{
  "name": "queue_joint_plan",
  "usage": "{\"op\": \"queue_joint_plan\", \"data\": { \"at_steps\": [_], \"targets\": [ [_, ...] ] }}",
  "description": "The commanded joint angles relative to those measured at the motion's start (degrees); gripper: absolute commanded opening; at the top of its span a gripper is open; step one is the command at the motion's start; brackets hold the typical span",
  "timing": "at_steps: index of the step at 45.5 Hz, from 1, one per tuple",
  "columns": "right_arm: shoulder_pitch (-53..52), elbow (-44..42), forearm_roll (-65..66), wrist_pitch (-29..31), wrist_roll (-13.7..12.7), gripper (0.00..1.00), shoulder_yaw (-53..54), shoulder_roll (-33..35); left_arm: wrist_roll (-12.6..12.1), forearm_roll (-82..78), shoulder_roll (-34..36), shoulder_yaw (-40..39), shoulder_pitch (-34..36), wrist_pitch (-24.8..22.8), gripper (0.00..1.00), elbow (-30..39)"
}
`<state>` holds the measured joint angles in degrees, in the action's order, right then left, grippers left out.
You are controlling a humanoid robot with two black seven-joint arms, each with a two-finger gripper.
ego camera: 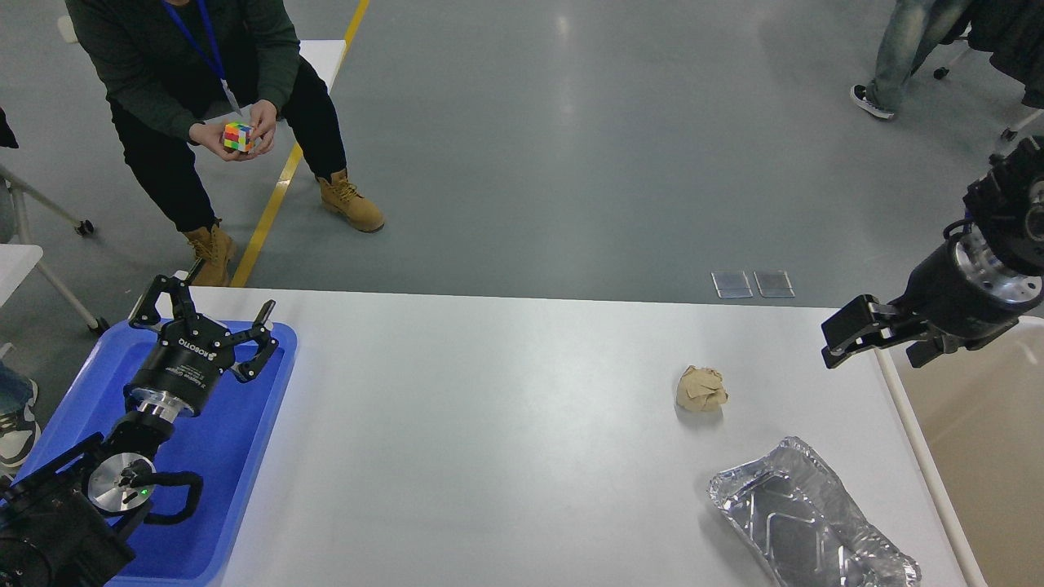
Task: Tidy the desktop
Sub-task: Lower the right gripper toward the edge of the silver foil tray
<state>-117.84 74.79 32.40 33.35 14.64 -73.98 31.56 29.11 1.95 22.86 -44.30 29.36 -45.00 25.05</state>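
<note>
The white desktop (489, 440) holds a crumpled brown paper ball (701, 388) at the right middle and a crushed foil tray (807, 522) at the front right. My left gripper (208, 308) is open and empty, hovering over the far end of the blue tray (220, 465) at the left edge. My right gripper (869, 357) is open and empty, above the desktop's right edge beside the beige bin (979, 440), to the right of the paper ball and farther back.
A person crouches beyond the far left corner with a colour cube (237, 136). Another person's legs show at the far right. A second white table (16, 265) stands at the left. Two clear plates (752, 283) lie on the floor behind the desktop.
</note>
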Motion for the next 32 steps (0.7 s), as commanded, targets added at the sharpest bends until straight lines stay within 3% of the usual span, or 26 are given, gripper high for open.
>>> {"op": "queue_joint_plan", "data": {
  "at_steps": [1, 11, 21, 32],
  "targets": [
    [4.54, 0.44, 13.9, -2.41, 0.31, 1.0, 4.54, 4.3, -0.02, 0.07, -0.01, 0.0, 0.0, 0.0, 0.99, 0.0],
    [9.82, 1.06, 17.08, -3.38, 0.66, 1.0, 7.8, 9.22, -0.02, -0.02, -0.01, 0.0, 0.0, 0.0, 0.99, 0.0],
    [19.74, 0.45, 18.13, -4.26, 3.12, 1.0, 15.62, 14.05, -0.02, 0.07, -0.01, 0.0, 0.0, 0.0, 0.99, 0.0],
    [29.23, -2.54, 22.44, -9.36, 3.91, 0.99, 20.45, 15.55, -0.02, -0.02, -0.01, 0.0, 0.0, 0.0, 0.99, 0.0]
  ]
}}
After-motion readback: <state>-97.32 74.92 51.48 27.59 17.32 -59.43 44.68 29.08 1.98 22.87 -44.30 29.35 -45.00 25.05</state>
